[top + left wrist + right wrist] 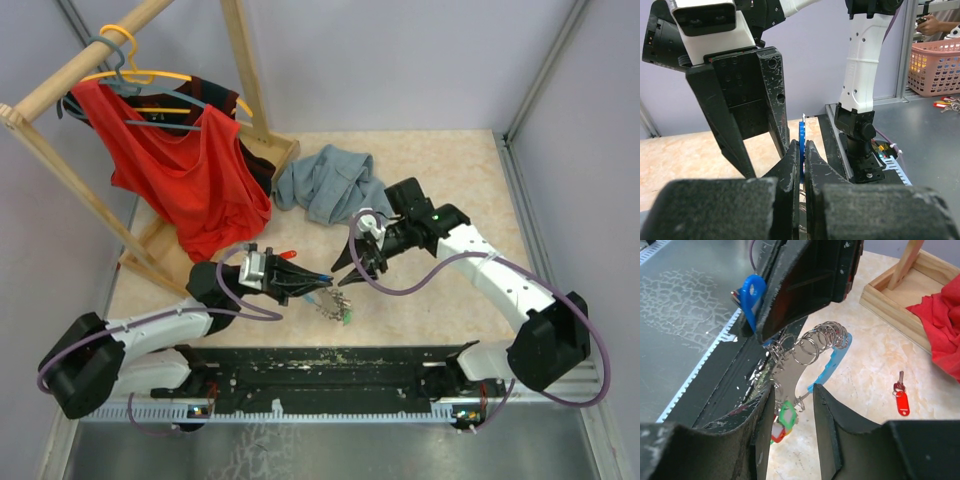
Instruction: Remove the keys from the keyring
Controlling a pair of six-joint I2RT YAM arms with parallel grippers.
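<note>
My left gripper (320, 279) (801, 146) is shut on a blue key head (801, 135), also seen in the right wrist view (751, 290). The keyring (832, 360), a grey and light blue loop with several silvery rings, hangs from that key well above the table (338, 303). A green key head (787, 415) and a red one (776, 432) dangle below it. My right gripper (349, 271) (794, 392) is open, its fingertips near the left gripper's tips, not gripping the loop. A separate red key (900, 399) lies loose on the table (288, 255).
A wooden clothes rack (250, 90) with a red garment (190, 170) stands at the back left. A grey-blue cloth (325, 180) lies behind the grippers. A black rail (330, 365) runs along the near edge. A pink basket (935, 65) stands off the table.
</note>
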